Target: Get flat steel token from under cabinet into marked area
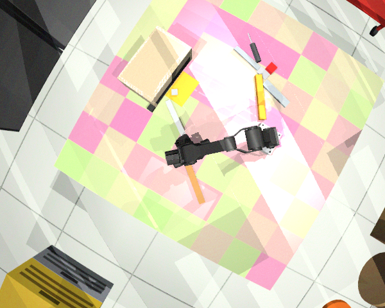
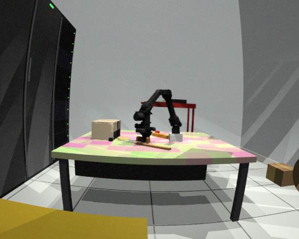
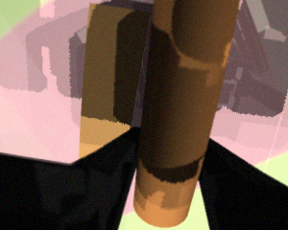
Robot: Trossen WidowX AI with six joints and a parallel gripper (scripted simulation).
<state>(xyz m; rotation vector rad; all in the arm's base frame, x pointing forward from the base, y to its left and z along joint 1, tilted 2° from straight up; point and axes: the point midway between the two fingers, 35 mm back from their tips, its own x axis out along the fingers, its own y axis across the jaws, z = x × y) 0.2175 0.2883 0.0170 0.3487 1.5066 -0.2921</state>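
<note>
The gripper stood closed on the orange handle of the tool, fingers held partway apart by its thickness. In the wrist view the rounded handle ran between the dark fingers. The tool's pale blade extended toward the cabinet, its tip just beside the yellow zone.

The token lay on the yellow zone, in front of the cabinet's dark opening. It appeared flat, inside the zone and apart from the cabinet, though its small size left the margin to the zone's edge uncertain.

Risks, as judged:
- Swinging or lifting the tool could sweep the blade across the zone and knock the token out or back under the cabinet.
- Releasing the tool here could let the blade settle on the zone near the token.
- The spare tools at the right lay well apart and posed no hazard.
</note>
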